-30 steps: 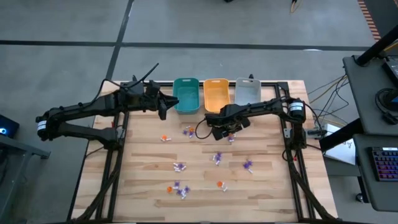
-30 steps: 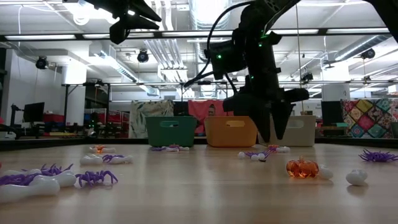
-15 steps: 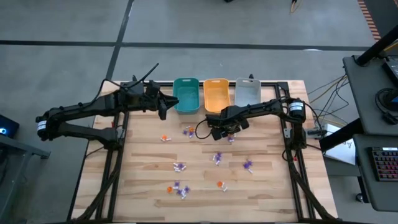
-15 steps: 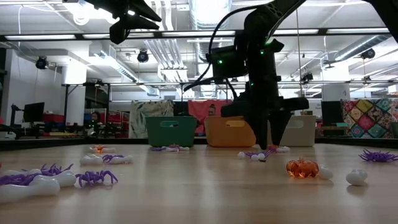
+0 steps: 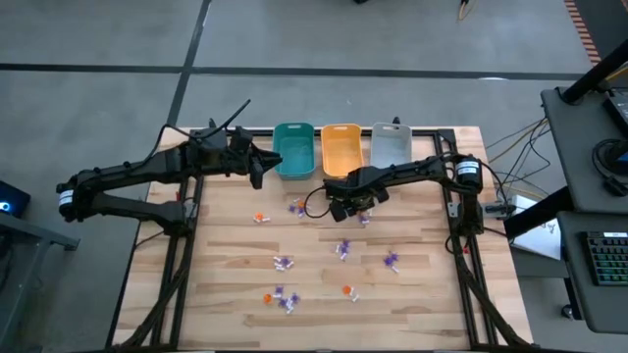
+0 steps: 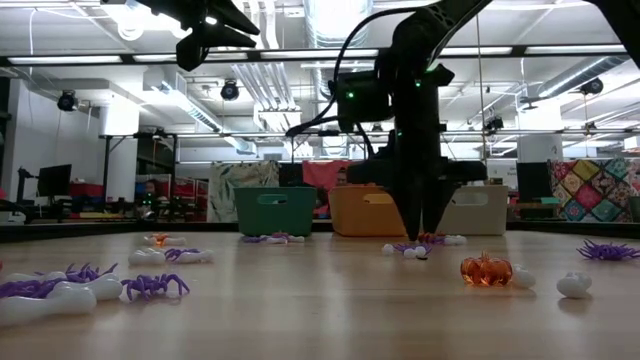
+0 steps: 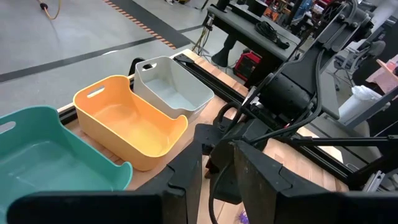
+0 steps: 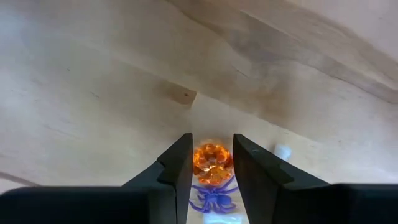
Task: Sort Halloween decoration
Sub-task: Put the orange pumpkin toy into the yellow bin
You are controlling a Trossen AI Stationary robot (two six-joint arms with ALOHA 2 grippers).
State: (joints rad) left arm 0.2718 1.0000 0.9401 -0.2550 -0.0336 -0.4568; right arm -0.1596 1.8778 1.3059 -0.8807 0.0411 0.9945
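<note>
The left gripper (image 5: 257,169) hangs in the air over the back left part of the desk (image 5: 422,284), just beside the teal bin (image 5: 293,149). In its wrist view its fingers (image 7: 255,177) stand a little apart with nothing between them.

The teal bin, the orange bin (image 5: 340,147) and the grey bin (image 5: 391,143) stand in one row at the back edge.

The right gripper (image 8: 211,163) is down at the desk in front of the orange bin, pointing straight down. Its fingers (image 8: 176,168) are on both sides of a small orange pumpkin (image 8: 211,163) and look to touch it. A purple spider (image 8: 214,198) lies just beside the pumpkin.

The other trinkets (image 5: 283,263) lie spread over the middle and front of the desk: purple spiders, white pieces and more orange pumpkins.
</note>
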